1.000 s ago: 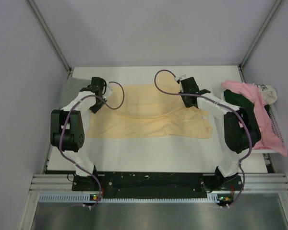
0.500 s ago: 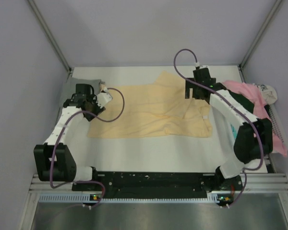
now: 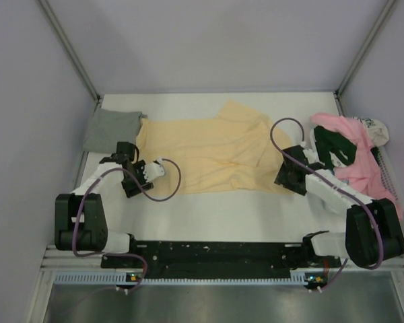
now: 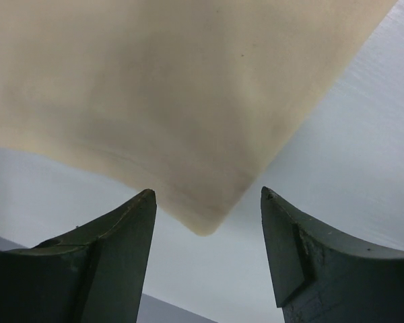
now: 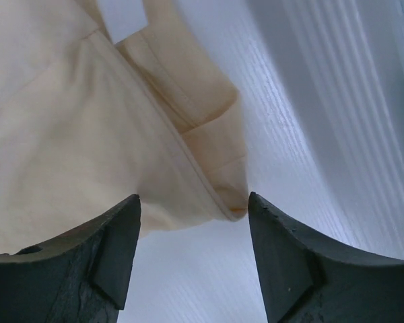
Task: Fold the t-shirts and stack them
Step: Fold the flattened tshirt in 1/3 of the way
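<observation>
The pale yellow-peach t-shirt point(image 3: 209, 151) lies spread flat in the middle of the table. My left gripper point(image 3: 133, 183) is open and low at its near left corner. In the left wrist view the cloth corner point(image 4: 205, 225) points down between the fingertips of the gripper point(image 4: 207, 202), untouched. My right gripper point(image 3: 286, 178) is open at the near right corner. In the right wrist view the hemmed corner point(image 5: 232, 208) lies just ahead of the gripper point(image 5: 194, 205). A folded grey t-shirt point(image 3: 111, 129) lies at the far left.
A heap of pink point(image 3: 363, 168) and dark green point(image 3: 333, 145) shirts with a white piece point(image 3: 377, 128) lies at the right edge. Grey walls and metal posts close in the table on three sides. The arm bases stand on the black rail point(image 3: 215, 252) in front.
Both grippers have moved from the shirt's far side toward me to its near corners. The yellow-peach shirt still lies spread out, and the grey shirt is uncovered.
</observation>
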`<state>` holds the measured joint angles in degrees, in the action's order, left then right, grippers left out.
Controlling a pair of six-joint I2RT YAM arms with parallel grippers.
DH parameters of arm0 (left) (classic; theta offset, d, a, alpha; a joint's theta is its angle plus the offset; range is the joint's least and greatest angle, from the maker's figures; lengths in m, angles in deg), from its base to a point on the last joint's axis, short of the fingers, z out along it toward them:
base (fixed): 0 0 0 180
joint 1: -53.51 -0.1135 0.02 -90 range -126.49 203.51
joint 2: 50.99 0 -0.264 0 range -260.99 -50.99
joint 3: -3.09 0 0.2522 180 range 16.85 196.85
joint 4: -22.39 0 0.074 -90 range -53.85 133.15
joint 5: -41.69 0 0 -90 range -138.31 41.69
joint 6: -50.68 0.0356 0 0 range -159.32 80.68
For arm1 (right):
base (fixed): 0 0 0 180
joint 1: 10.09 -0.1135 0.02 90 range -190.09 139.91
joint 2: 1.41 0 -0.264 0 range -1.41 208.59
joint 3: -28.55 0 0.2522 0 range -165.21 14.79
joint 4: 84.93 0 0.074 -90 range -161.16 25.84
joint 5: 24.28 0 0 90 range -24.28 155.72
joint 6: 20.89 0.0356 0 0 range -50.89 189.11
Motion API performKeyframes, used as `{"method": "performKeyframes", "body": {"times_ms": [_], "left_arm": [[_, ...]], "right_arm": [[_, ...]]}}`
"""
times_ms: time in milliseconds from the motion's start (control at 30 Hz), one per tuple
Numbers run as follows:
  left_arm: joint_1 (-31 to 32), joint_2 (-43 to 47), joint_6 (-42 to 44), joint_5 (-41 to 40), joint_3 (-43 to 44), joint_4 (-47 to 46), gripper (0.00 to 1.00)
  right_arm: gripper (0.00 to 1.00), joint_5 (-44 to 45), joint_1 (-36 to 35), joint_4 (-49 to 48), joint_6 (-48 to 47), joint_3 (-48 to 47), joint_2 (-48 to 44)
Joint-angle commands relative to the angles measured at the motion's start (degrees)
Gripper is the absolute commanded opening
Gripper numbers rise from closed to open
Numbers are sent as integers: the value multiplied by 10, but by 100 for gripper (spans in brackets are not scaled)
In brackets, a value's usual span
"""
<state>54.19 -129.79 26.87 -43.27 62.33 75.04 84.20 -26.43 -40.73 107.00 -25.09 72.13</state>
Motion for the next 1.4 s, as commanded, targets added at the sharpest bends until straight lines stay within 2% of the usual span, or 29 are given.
{"method": "performKeyframes", "body": {"times_ms": [0, 100, 167, 200, 233, 300, 500, 600, 767, 900, 933, 1000, 1033, 1100, 1133, 1200, 1233, 1367], "left_arm": [[-3, -33, 13, -9, -21, -55, 68], [-3, -46, 5, -16, -35, -76, 62], [-3, -45, -4, -21, -38, -81, 48], [-3, -43, -10, -27, -37, -82, 37], [-3, -41, -18, -36, -36, -82, 21], [-18, -35, -31, -76, -26, -78, 0], [-70, 19, -42, -87, 16, 0, 0], [-74, 56, -21, -92, 17, 65, 0], [-73, 116, 6, -55, -22, 144, 0], [-73, 139, 9, -85, -48, 184, 0], [-74, 146, 9, -92, -51, 192, 2], [-74, 151, 7, -107, -51, 216, 14], [-74, 151, -2, -118, -49, 218, 21], [-74, 143, -35, -165, -44, 204, 44], [-74, 136, -54, -192, -35, 199, 52], [-73, 123, -82, -223, -13, 200, 55], [-72, 118, -91, -226, 2, 203, 56], [-47, 103, -113, -188, 102, 231, 60]], "right_arm": [[61, 31, 34, -50, 69, 15, -9], [43, 11, 59, -67, 78, 35, 11], [15, -12, 75, -70, 86, 45, 15], [7, -19, 80, -67, 89, 50, 12], [2, -25, 85, -65, 88, 54, 6], [0, -27, 90, -49, 88, 64, -24], [0, -4, 91, 86, 124, 64, -163], [0, -60, 91, 169, 157, 63, -211], [0, -95, 91, 261, 185, 50, -212], [0, -123, 92, 362, 226, 37, -211], [0, -139, 91, 378, 228, 37, -220], [0, -153, 92, 418, 256, 38, -249], [3, -158, 91, 422, 257, 38, -262], [16, -166, 91, 431, 262, 38, -285], [27, -172, 91, 434, 262, 35, -297], [53, -182, 92, 457, 266, 20, -314], [61, -181, 91, 468, 267, 3, -317], [67, -108, 90, 486, 213, -106, -318]]}}
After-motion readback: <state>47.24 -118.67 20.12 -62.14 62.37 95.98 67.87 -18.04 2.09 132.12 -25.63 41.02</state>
